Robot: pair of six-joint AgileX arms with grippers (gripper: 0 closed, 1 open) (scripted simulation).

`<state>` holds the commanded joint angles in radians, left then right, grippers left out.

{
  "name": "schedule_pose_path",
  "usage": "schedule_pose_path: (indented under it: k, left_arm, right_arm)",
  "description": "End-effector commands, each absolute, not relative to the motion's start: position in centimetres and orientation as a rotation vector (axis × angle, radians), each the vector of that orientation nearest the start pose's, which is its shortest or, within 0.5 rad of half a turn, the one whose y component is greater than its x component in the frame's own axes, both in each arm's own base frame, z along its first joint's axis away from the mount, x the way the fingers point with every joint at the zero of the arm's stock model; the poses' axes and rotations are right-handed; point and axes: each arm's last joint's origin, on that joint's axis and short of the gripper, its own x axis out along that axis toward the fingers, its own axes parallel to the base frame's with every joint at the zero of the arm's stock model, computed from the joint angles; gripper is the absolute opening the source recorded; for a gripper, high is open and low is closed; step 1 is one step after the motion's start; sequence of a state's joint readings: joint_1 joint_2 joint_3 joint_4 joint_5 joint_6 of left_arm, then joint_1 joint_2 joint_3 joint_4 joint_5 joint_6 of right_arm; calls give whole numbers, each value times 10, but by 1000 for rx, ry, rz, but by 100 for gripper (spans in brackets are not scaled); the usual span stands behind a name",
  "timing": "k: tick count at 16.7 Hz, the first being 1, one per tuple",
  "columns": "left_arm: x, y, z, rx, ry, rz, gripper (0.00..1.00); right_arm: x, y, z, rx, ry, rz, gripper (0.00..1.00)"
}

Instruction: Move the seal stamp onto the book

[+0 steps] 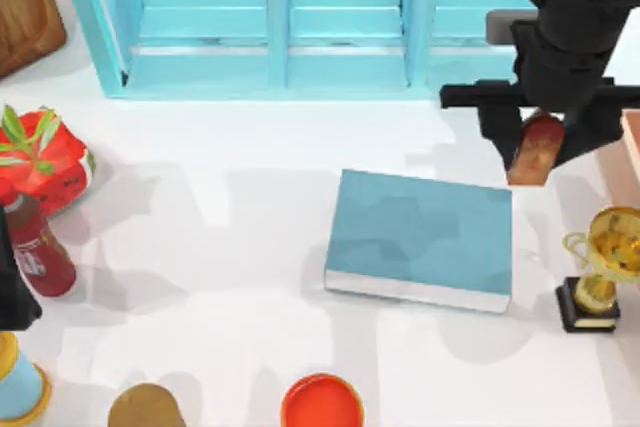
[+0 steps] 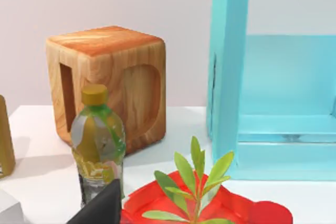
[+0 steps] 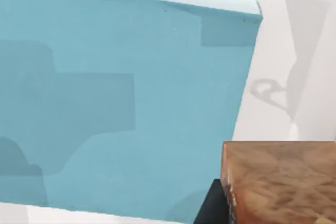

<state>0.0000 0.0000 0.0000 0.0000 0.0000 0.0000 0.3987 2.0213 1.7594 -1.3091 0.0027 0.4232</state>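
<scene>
A white table (image 1: pixel 230 247) carries the scene in the top view, with a light-blue shelf unit (image 1: pixel 280 22) along its far edge and a wooden box (image 1: pixel 25 7) at the far left corner. The book (image 1: pixel 420 237) lies flat near the middle, teal cover up, white page edges toward the near side. Just past its far right corner, the right gripper (image 1: pixel 537 147) clamps the seal stamp (image 1: pixel 537 150) between its 2 black fingers, the stamp off the book's cover and beside it. A gold trophy (image 1: pixel 600 267) stands to the book's right. At the left edge sit a red pot with a green plant (image 1: pixel 40 157) and a dark red bottle (image 1: pixel 38 252), where the left arm is parked. In the left wrist view, a yellow-capped bottle (image 2: pixel 97 145) stands before the wooden box (image 2: pixel 113 82), with the shelf unit (image 2: pixel 228 72) and the plant (image 2: pixel 197 182) nearby; I cannot tell how the left gripper's fingers stand. In the right wrist view, the stamp's amber-brown block (image 3: pixel 281 182) hangs close to the camera, just beside the book (image 3: pixel 121 98) cover's edge, over white table (image 3: pixel 294 51).
</scene>
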Motion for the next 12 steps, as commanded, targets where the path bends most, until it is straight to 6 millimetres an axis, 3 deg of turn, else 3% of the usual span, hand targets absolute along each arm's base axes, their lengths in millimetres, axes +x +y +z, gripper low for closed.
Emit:
schedule_pose_path:
  k: [3,5,12]
  left_arm:
    - [106,-1,160,0,0,0,100]
    - [106,-1,160,0,0,0,100]
    - [106,-1,160,0,0,0,100]
  right_arm:
    - [356,208,209,13,1569,-14,0]
    - [352,230,198,13,1569,-13,0]
    - [350,235,196,15,1572,-15,0]
